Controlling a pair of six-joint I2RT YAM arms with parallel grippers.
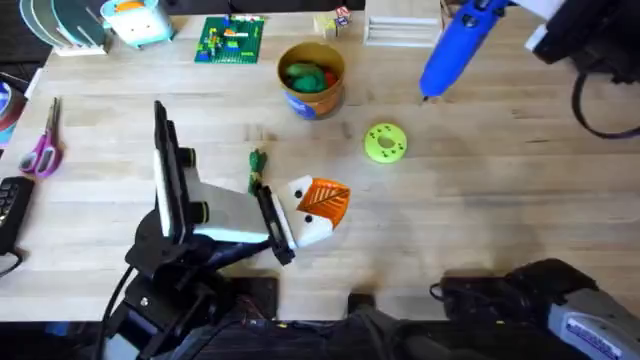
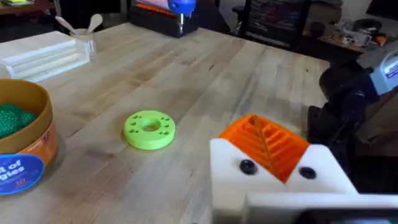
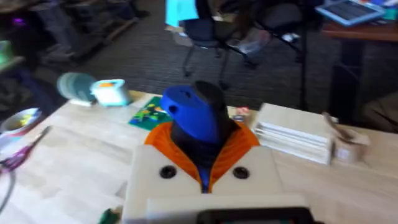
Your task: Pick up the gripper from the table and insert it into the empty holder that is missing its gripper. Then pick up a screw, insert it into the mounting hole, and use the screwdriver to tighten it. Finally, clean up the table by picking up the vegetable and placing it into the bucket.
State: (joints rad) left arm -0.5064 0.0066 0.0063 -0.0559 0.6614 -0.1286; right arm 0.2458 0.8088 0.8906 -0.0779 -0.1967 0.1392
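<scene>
- Screwdriver [image 1: 455, 45] clamped in right gripper [image 3: 205, 177], lifted beyond the green disc [image 1: 385, 142].
- Left gripper [image 1: 322, 208] near the disc, fingers pressed together on nothing.
- Tightening step seemingly in hand.
- Next: bit onto a screw.
- Vegetable [image 1: 256, 160] left of the disc; bucket [image 1: 312, 78] behind.

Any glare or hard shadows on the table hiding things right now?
Overhead: no glare on the table; soft shadows beside the bucket and green disc. Left wrist: faint shadow under the green disc. Right wrist: room behind is dim; the screwdriver in the right tool blocks the middle.
</scene>
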